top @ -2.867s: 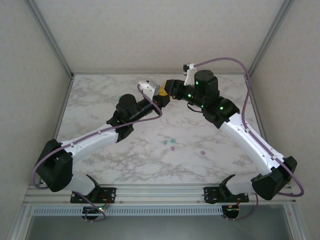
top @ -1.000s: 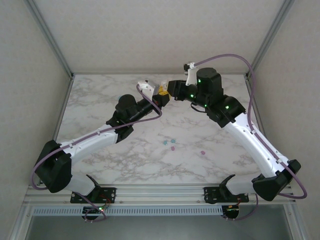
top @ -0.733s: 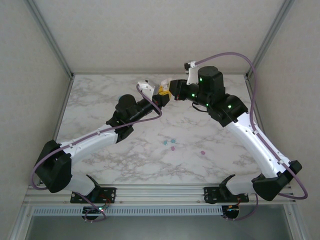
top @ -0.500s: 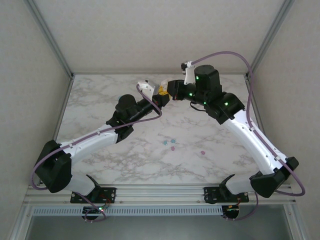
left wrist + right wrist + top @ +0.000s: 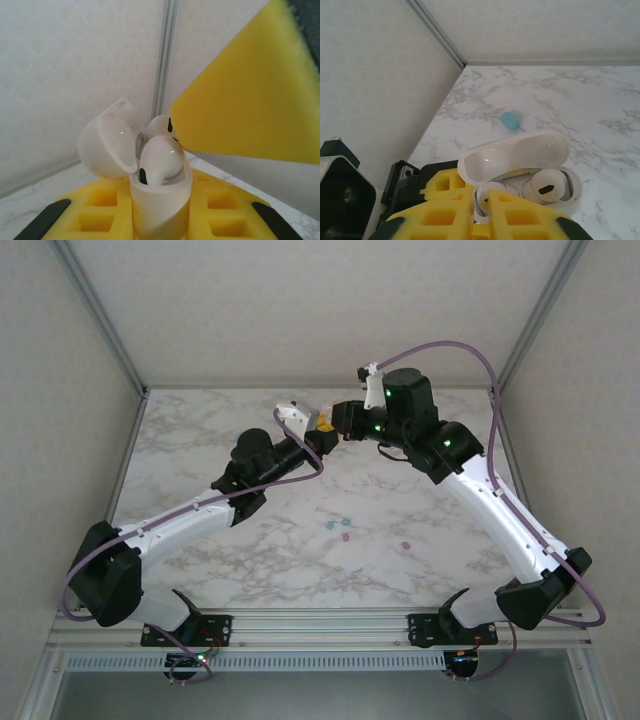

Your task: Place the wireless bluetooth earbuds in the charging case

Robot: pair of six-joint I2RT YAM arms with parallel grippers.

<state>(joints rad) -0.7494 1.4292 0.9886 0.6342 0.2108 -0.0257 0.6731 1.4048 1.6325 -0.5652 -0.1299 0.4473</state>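
In left tool (image 5: 160,224), open case (image 5: 161,200), earbuds (image 5: 159,161) inside

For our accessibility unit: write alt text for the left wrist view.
An open white charging case holding two white earbuds is gripped between the left end effector's yellow fingers. A yellow finger of the right end effector looms at upper right.

Both arms stretched fwd, tips meeting; L gripper (image 5: 318,430) clamps charging case (image 5: 160,205), R gripper (image 5: 480,202) presses against earbud (image 5: 160,127)

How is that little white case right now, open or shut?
Open. The lid of the charging case is swung back, its hollow inside showing, and a white earbud sits in the body.
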